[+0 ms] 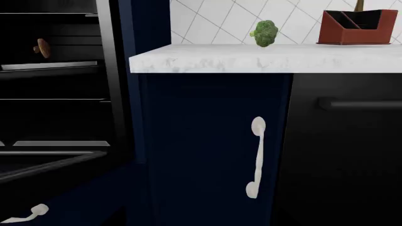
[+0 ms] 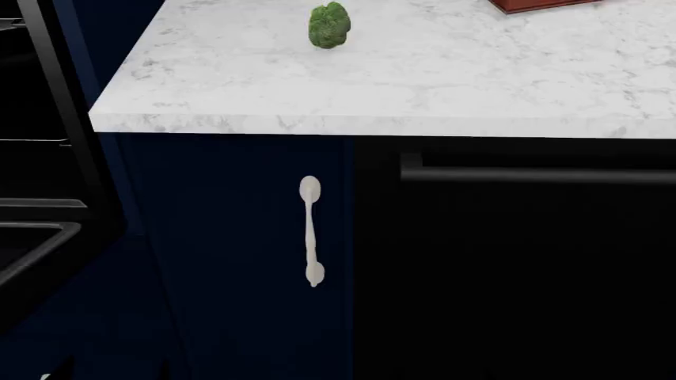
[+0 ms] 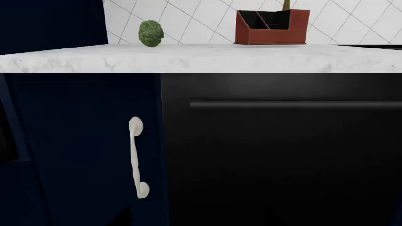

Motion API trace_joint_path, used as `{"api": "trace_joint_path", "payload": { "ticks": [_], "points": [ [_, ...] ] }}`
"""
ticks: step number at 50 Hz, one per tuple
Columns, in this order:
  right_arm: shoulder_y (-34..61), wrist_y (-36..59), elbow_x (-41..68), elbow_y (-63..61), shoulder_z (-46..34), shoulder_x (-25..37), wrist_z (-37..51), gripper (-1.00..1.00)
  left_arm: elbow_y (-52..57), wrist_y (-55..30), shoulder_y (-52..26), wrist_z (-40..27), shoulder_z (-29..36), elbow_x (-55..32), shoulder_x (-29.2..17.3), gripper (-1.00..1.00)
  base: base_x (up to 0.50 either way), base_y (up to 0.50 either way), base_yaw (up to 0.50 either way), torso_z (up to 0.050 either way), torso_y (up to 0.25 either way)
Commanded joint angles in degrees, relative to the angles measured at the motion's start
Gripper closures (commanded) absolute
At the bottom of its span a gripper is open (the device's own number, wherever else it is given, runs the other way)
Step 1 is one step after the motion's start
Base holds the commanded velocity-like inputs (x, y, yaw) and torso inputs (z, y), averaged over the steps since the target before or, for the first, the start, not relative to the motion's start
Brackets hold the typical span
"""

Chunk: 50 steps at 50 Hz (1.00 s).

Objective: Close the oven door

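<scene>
The oven door (image 1: 47, 162) is a glossy black panel hanging open and folded down almost flat at the far left, below the dark oven cavity (image 1: 53, 84) with its racks. Its edge also shows in the head view as the oven door (image 2: 32, 241) at lower left. My left gripper (image 1: 201, 220) shows only as two dark fingertips spread wide at the frame's bottom, facing the navy cabinet door (image 1: 201, 141) and off to the right of the oven. My right gripper (image 3: 193, 220) looks the same, open and empty, further right.
A white marble counter (image 2: 423, 87) carries a broccoli (image 2: 329, 25) and a red-brown holder (image 3: 272, 27). Beneath it stand the navy cabinet's cream handle (image 2: 310, 231) and a matte black appliance front (image 3: 283, 155) with a bar handle (image 3: 295, 104). A navy drawer's cream handle (image 1: 28, 215) sits under the oven.
</scene>
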Motion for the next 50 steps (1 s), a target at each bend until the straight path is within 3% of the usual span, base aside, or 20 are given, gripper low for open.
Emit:
{"api": "trace_joint_path", "payload": {
  "ticks": [1,11,50],
  "points": [
    [0.0,-0.1,0.0,0.0,-1.3,0.9,1.3,-1.0,-0.6,0.8,-0.4,-6.1,6.2,-5.3,-5.3,-1.0,0.0,0.0,0.0,0.0,0.0],
    [-1.7,-3.2,1.1,0.1,-3.1,2.7,6.1,-1.0,0.8,-1.9,0.0,-10.2,7.8,-1.1,-6.0,-1.0,0.0,0.0,0.0,0.0,0.0],
    [-2.5,-4.6,2.3,-1.1,-6.7,5.9,10.3,-1.0,2.2,-3.1,0.1,-12.6,10.3,-2.2,-7.8,-1.0,0.0,0.0,0.0,-0.05,0.0]
  ]
}}
